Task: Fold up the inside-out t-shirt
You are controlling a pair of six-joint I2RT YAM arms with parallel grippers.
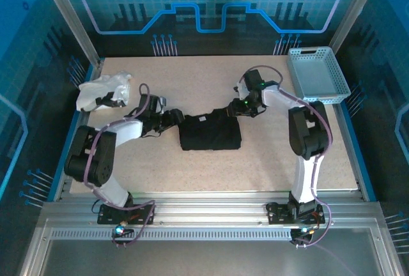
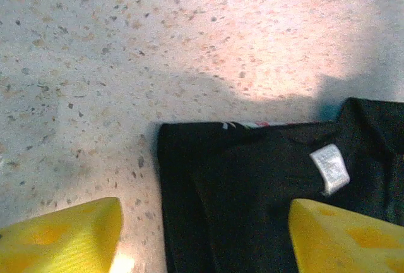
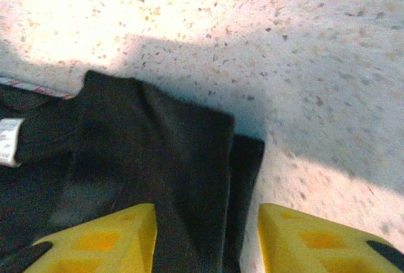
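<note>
A white plastic bag lay at upper left. The left gripper (image 1: 174,117) hung spread over the left edge of the black t-shirt (image 1: 209,132), which was folded small at centre frame. The right gripper (image 1: 235,107), also spread, straddled its upper right corner. Folding looked nearly finished, but closing the left gripper on the shirt seemed next. Bare counter (image 1: 275,154) ringed the shirt, with a basket (image 1: 310,51) at upper right.
</note>
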